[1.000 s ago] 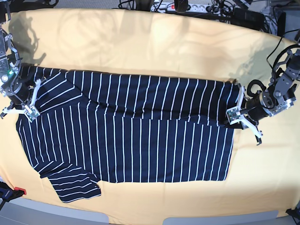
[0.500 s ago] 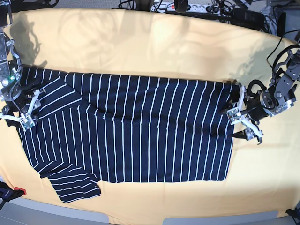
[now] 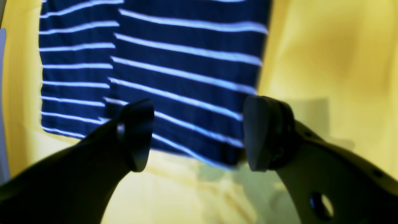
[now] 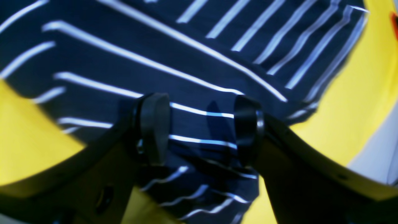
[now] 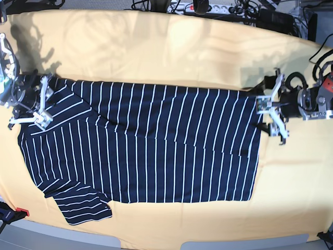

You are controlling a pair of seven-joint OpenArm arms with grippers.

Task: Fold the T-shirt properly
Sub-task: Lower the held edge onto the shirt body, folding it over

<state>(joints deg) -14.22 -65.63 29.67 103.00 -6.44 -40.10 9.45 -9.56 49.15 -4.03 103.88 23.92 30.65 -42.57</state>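
Note:
The dark navy pinstriped T-shirt point(image 5: 151, 146) lies flat on the yellow-orange cloth point(image 5: 166, 47), with its far part folded over toward the front. One sleeve point(image 5: 83, 205) sticks out at the front left. My left gripper point(image 5: 266, 114) hovers open just off the shirt's right edge. In the left wrist view the left gripper point(image 3: 199, 133) stands wide over the hem corner point(image 3: 186, 93), holding nothing. My right gripper point(image 5: 40, 104) is open over the shirt's left end. In the right wrist view the right gripper point(image 4: 201, 130) hangs above striped fabric point(image 4: 186, 62) without gripping it.
A small black object and a thin dark cable show at the table's far edge. A red clamp point(image 5: 18, 212) sits at the front left corner. Bare yellow cloth surrounds the shirt on all sides.
Both grippers went from shut on the shirt's side edges to open, letting the cloth go. They have since pulled back a little, toward the far side, and the shirt lies still.

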